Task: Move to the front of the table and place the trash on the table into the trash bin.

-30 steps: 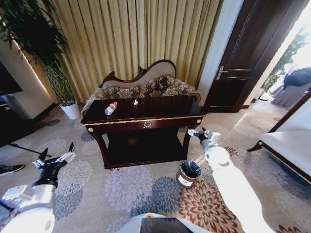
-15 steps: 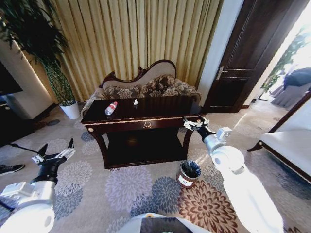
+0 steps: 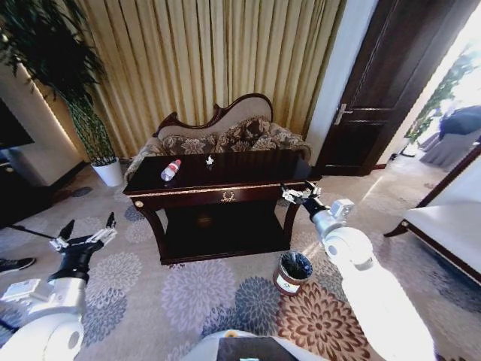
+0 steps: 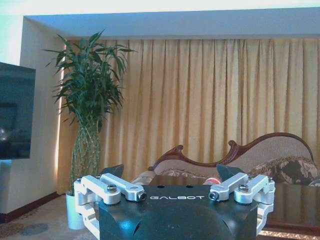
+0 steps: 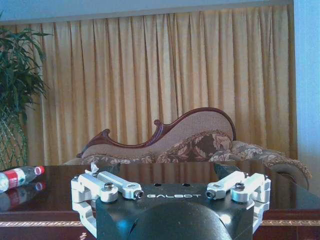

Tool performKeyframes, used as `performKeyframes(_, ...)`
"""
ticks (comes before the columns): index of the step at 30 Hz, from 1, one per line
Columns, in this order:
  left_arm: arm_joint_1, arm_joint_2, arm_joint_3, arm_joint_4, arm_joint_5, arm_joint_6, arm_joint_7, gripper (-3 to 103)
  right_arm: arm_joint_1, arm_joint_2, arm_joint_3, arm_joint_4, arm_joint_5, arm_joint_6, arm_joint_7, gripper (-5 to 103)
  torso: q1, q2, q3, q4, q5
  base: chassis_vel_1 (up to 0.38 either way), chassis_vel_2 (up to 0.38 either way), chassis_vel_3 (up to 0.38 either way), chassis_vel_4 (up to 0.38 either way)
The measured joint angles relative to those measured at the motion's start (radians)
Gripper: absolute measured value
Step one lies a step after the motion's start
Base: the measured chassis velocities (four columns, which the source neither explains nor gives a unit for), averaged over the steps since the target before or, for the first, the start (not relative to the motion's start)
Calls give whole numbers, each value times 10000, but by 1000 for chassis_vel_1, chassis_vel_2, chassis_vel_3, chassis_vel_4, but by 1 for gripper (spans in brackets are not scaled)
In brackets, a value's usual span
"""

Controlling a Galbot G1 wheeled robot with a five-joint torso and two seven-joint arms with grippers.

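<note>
The dark glossy table (image 3: 248, 165) stands ahead of me, in front of a sofa. On its top lie the trash items: a clear bottle with a red label (image 3: 170, 169) on its side near the left end, and a small white scrap (image 3: 210, 159) near the middle. The trash bin (image 3: 291, 271) with a black liner stands on the carpet by the table's front right leg. My right gripper (image 3: 299, 192) is open, level with the table's front right corner. Its wrist view looks across the table top (image 5: 285, 192) to the bottle (image 5: 17, 176). My left gripper (image 3: 89, 226) hangs open over the carpet, left of the table.
A carved floral sofa (image 3: 225, 135) and gold curtains back the table. A potted plant (image 3: 83, 105) stands at the left and a dark door (image 3: 376, 98) at the right. Pale upholstered furniture (image 3: 451, 226) edges the right side. Patterned carpet lies open before the table.
My right gripper has risen from beside the table's right leg to its front right corner. The left gripper has barely shifted. The trash has stayed in place.
</note>
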Motion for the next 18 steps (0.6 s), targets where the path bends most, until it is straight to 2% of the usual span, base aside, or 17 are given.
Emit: performKeyframes(18,37,-183,36,-58,63,26,-1,100,27,-110,-247,327,-69,72,0,100,2,-1,1,1,0,-151,154,155,-150)
